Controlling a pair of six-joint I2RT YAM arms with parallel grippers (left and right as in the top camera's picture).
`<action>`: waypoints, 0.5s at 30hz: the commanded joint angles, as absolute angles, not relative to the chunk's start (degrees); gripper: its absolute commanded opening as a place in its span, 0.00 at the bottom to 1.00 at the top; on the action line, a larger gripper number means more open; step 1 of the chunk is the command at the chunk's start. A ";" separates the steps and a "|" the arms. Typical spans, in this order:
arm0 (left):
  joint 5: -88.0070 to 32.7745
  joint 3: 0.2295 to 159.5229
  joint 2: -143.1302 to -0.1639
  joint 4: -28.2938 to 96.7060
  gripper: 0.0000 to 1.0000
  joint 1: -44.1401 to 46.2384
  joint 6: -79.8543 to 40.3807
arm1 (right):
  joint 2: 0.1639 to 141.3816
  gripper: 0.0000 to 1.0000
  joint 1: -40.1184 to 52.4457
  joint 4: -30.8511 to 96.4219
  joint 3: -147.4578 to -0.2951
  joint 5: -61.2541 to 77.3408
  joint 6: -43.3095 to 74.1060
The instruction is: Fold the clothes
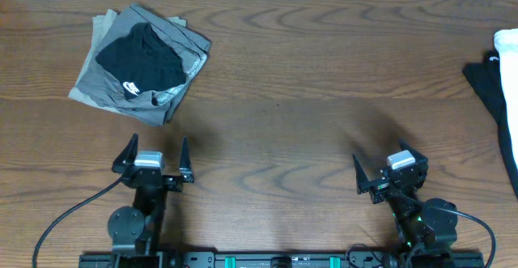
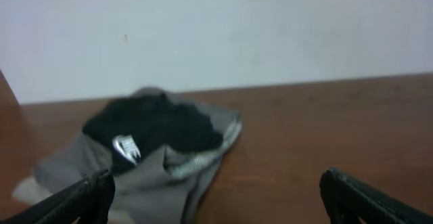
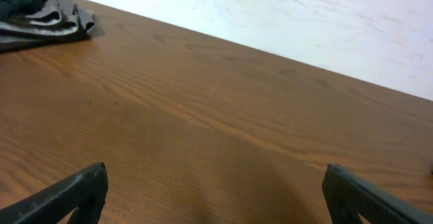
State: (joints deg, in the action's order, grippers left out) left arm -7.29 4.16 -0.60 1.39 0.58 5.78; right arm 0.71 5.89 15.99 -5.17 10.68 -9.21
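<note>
Brown wood-grain table (image 1: 283, 98) fills the overhead view, and the wrist views show a pale wall beyond it. In the upper left of the frame a grey garment (image 1: 101, 82) lies folded. The black T-shirt (image 1: 139, 57) sits bunched on top of it, with its small white logo (image 1: 129, 88) facing up. At the bottom left, the left gripper (image 1: 157, 145) has its jaws spread wide with nothing between them; it points toward the pile but is well apart from it. At the bottom right, the right gripper (image 1: 379, 161) is likewise spread and empty over bare wood. At the far right edge, a dark cloth (image 1: 484, 86) and a white cloth (image 1: 508, 65) are partly cut off.

Nothing is held and the shirt is a lump rather than flat, so folding looks not yet begun. The next move probably calls for the left arm to reach forward and pinch only the black fabric, not the grey layer beneath. It would then drag the shirt onto open wood to spread it.
</note>
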 commanded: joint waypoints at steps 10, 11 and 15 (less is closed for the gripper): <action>-6.81 0.23 -0.12 3.25 0.98 0.34 4.91 | 0.38 0.99 5.65 16.03 -4.99 10.94 -8.19; -6.83 0.23 -0.12 3.25 0.98 0.34 4.91 | 0.38 0.99 5.65 16.03 -4.99 10.94 -8.19; -6.81 0.23 -0.23 3.25 0.98 0.34 4.91 | 0.38 0.99 5.65 16.03 -4.99 10.94 -8.19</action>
